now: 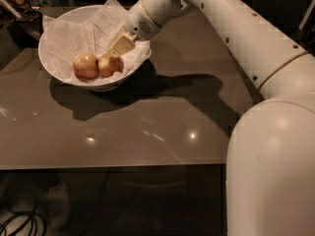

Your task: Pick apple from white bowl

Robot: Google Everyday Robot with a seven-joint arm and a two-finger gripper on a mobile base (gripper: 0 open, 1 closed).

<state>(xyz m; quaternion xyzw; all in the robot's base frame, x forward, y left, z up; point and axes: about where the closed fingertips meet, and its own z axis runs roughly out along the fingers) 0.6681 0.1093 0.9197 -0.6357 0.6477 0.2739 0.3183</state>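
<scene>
The white bowl, lined with crumpled white paper, sits at the table's far left. Two apples lie side by side in its near part. The darker red apple is the right one, and a paler apple touches it on the left. My gripper reaches into the bowl from the right, just above and to the right of the red apple, close to it. It holds nothing that I can see.
The bowl stands on a brown glossy table whose front edge runs across the lower middle. My white arm spans the right side. Dark clutter sits beyond the bowl at far left. Cables lie on the floor.
</scene>
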